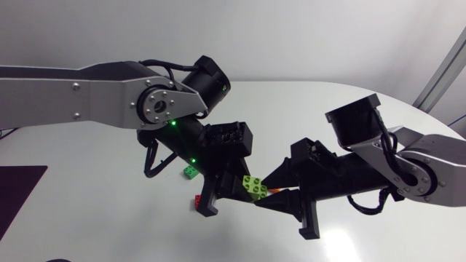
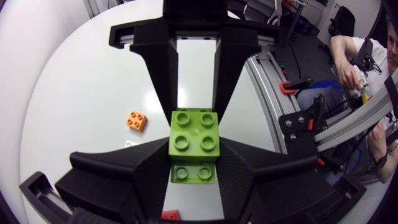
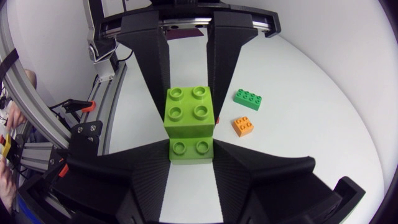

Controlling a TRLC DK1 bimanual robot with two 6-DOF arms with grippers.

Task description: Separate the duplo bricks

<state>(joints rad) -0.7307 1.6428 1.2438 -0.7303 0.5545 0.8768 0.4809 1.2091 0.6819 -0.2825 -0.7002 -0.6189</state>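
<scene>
Two lime-green bricks (image 1: 255,187), pressed together as one stack, are held in the air above the middle of the white bench (image 1: 80,164), caught between two black claws that meet tip to tip. The left claw (image 2: 194,165) is closed on the stack: its two broad fingers are pressed against opposite sides of the brick nearer to it. The right claw (image 3: 190,152) is clamped in the same way on the other brick, with one finger on either side. In each wrist view the other claw's two fingers are seen ahead, flanking the far brick. Four round studs are shown on the top face of the four-stud brick, and two more on the step of the brick joined to it.

Five loose bricks are left lying on the bench. One dark green brick (image 3: 247,98), long and with eight studs, is seen beyond the stack, and one small orange brick (image 3: 242,126) with four studs lies near it, apart from it. One red brick (image 1: 198,201) is partly hidden just beside a finger of the left claw. The left arm (image 1: 87,94) is brought in from one side of the bench, the right arm (image 1: 422,167) from the other.
</scene>
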